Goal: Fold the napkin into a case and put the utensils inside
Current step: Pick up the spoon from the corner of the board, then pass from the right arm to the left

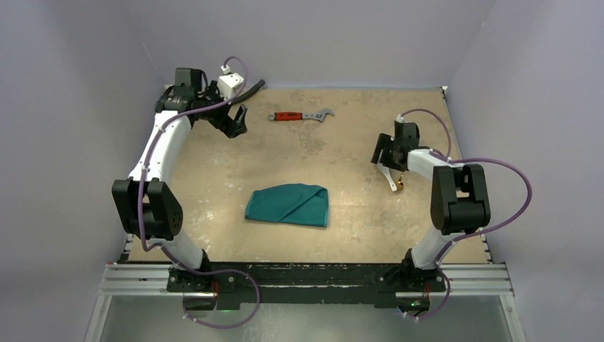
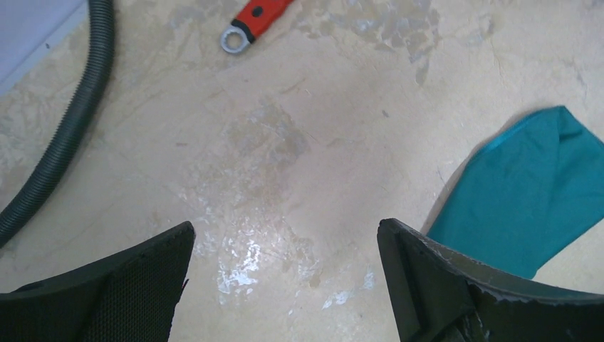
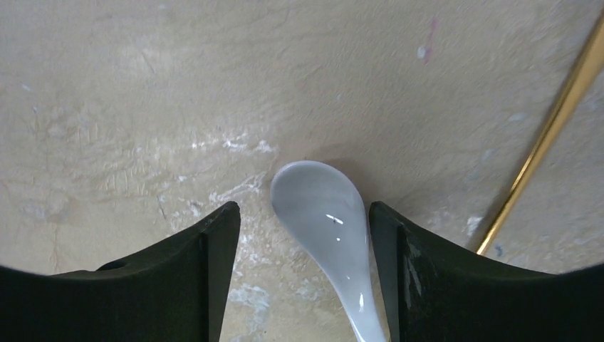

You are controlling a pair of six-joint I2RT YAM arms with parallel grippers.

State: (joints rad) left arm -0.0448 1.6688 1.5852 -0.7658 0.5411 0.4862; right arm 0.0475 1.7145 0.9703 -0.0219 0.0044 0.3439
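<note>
Three views, taken in turn.

From above: left gripper (image 1: 236, 122) high in the upper left of the frame, over bare table (image 1: 214, 178), jaws spread wide, nothing in them. At right of centre, right gripper (image 1: 385, 164) pointed down at a white spoon (image 1: 389, 179), with a tan stick (image 1: 400, 184) just beside it, mostly hidden under the arm. Teal napkin (image 1: 288, 204) folded flat at lower centre, well apart from both grippers and from the spoon. Red-handled wrench (image 1: 299, 115) at upper centre. Black hose (image 1: 246, 90) by the left arm at the back edge.

Left wrist: fingers (image 2: 107, 292) in the two lower corners, set wide, only scuffed table between. Napkin (image 2: 527, 192) at the right edge, near the finger on that side, its layered folds plainer here than from above. Ring end of the wrench (image 2: 249, 25) at top, hose (image 2: 68, 135) down the left side. Spoon and stick seen only in the other two views.

Right wrist: spoon (image 3: 324, 221) hollow side up on the table between the fingers (image 3: 178, 285), handle running off the bottom edge. Jaws part open around it, not yet clamped: clear gap at the finger on the frame's left, the other at the bowl's rim, touching or just short, cannot tell. Stick (image 3: 548, 135) a thin golden line slanting down the right side, outside the jaws, far plainer than from above.
</note>
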